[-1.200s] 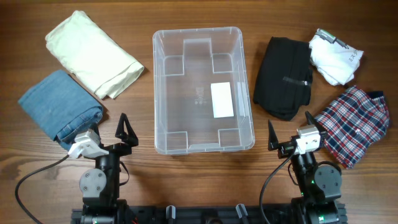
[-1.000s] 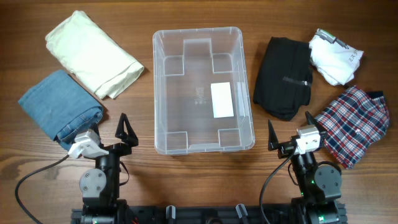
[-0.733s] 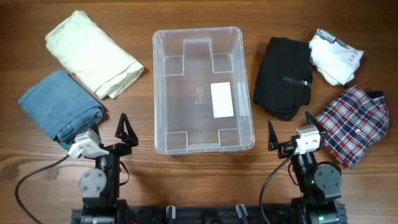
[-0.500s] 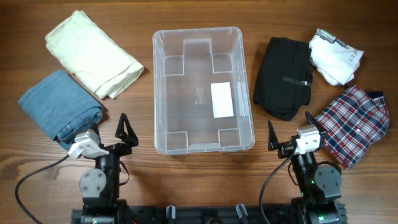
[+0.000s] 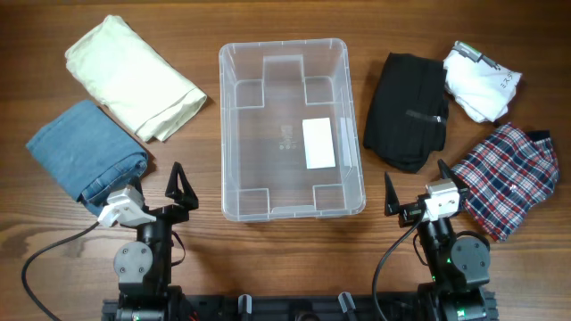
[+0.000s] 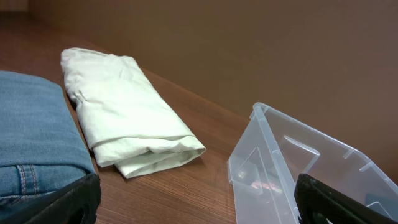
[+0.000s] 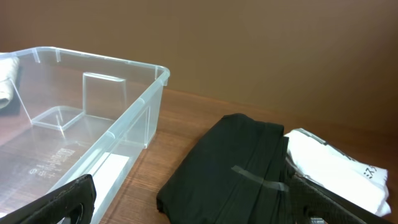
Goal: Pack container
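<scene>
Centrally on the wooden table [image 5: 205, 160] the clear container [image 5: 277, 169] is set upright, its long side running away from the arms. A white label [image 5: 318, 143] is seen on its base, nearer the right wall. To the left, a folded cream garment [image 5: 134, 76] is laid at an angle, and folded blue jeans [image 5: 85, 160] are placed just beside it, closer to the arms; both are kept apart from the container. To the right, a folded black garment [image 5: 409, 111] is found near the container wall, with a white garment [image 5: 482, 82] touching its far edge and a plaid shirt [image 5: 504, 178] laid nearer the arms.

The left gripper [image 6: 196, 186] is held raised at the near table edge, spread wide and holding nothing, and is pointed between the jeans and the container's near left corner. The right gripper [image 7: 189, 186] is likewise spread wide and unloaded, and is aimed at the black garment.
</scene>
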Robot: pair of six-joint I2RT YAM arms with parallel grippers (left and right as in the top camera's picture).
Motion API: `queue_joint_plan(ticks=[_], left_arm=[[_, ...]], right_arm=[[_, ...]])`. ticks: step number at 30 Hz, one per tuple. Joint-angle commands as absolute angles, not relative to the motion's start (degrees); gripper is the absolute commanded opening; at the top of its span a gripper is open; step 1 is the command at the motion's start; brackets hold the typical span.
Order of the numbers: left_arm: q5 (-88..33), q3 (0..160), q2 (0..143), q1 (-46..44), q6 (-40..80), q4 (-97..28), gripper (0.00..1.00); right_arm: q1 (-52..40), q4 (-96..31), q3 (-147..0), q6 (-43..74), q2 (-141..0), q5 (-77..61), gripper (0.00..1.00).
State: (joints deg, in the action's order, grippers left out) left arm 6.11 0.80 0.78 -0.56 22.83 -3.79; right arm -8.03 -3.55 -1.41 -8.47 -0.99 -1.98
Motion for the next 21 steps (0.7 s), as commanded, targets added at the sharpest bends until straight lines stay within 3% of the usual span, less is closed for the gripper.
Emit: queue_joint_plan(ticks=[1,4,8,11,16,21], left_arm=[[5.8,0.3,0.2,-0.1,22.7,-3.6,1.0],[5.8,0.3,0.2,-0.2,23.2,-3.6,1.0],[1.2,0.4,0.3,-0.1,23.6,-4.0,1.0],[-0.6,4.0,1.9,-0.1,23.6,-6.2,1.0],[-0.9,21.2,15.4,-0.1,21.8,-12.0,1.0],[-0.6,48.0,41.0,-0.1,19.7,-32.3,1.0]], right_arm=[[-7.8,-3.3,-1.9,-8.8,-0.6,-4.7,1.0],[-7.8,-3.3,-1.9,-4.2,-1.5,-4.8,1.0],[-7.8,-4.1,-2.7,12.2,-6.3,-4.8,1.0],[-7.8,-5.2,-8.3,11.5,-13.3,-2.8,1.0],[-7.8,-16.8,-30.0,8.8,-31.4,1.9,1.0],[-5.2,-41.1,-61.2,3.9,-59.0,0.1,1.0]])
